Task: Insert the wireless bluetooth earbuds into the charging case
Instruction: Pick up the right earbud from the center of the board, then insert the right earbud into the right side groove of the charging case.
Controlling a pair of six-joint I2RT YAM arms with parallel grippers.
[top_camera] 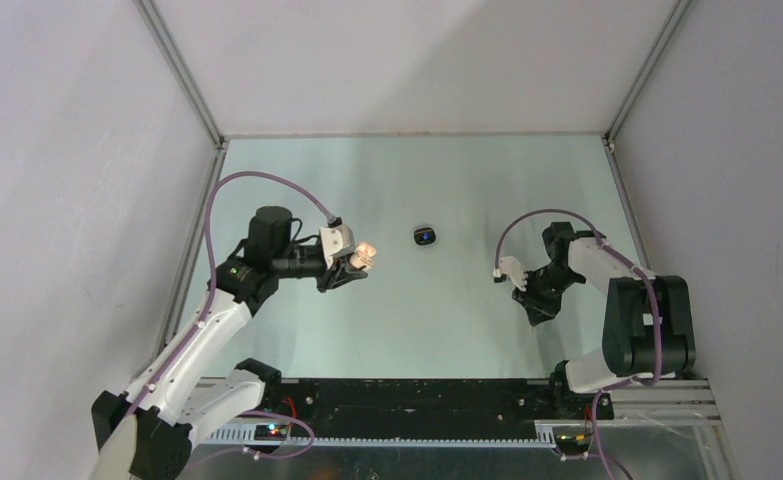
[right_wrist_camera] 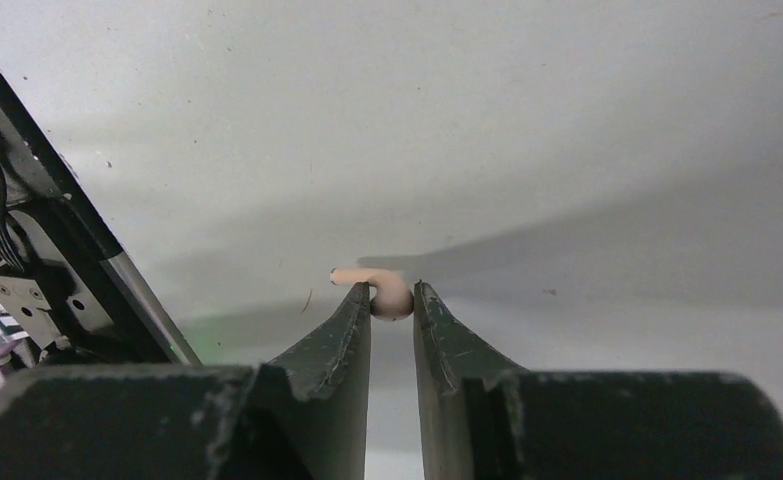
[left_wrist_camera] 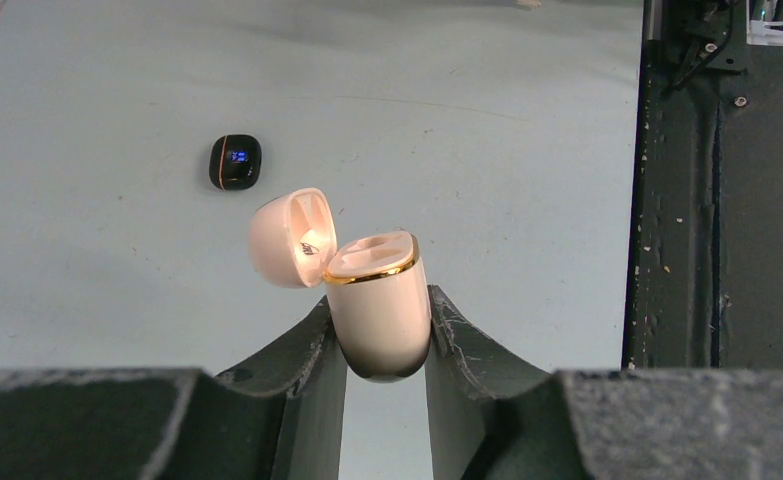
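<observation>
My left gripper (top_camera: 355, 262) (left_wrist_camera: 379, 298) is shut on the beige charging case (top_camera: 365, 252) (left_wrist_camera: 379, 320) and holds it upright above the table. Its hinged lid (left_wrist_camera: 291, 240) is swung open to the left, and the gold-rimmed top with its empty wells shows. My right gripper (top_camera: 538, 310) (right_wrist_camera: 392, 290) is shut on a cream-white earbud (right_wrist_camera: 385, 293), pinched at the fingertips with its stem pointing left. In the top view the earbud is too small to make out. The two grippers are far apart, with the right one near the right side of the table.
A small black rounded piece (top_camera: 425, 237) (left_wrist_camera: 235, 161) with a blue light and a thin gold line lies on the pale green table (top_camera: 417, 320) between the arms, toward the back. The black base rail (top_camera: 407, 395) runs along the near edge.
</observation>
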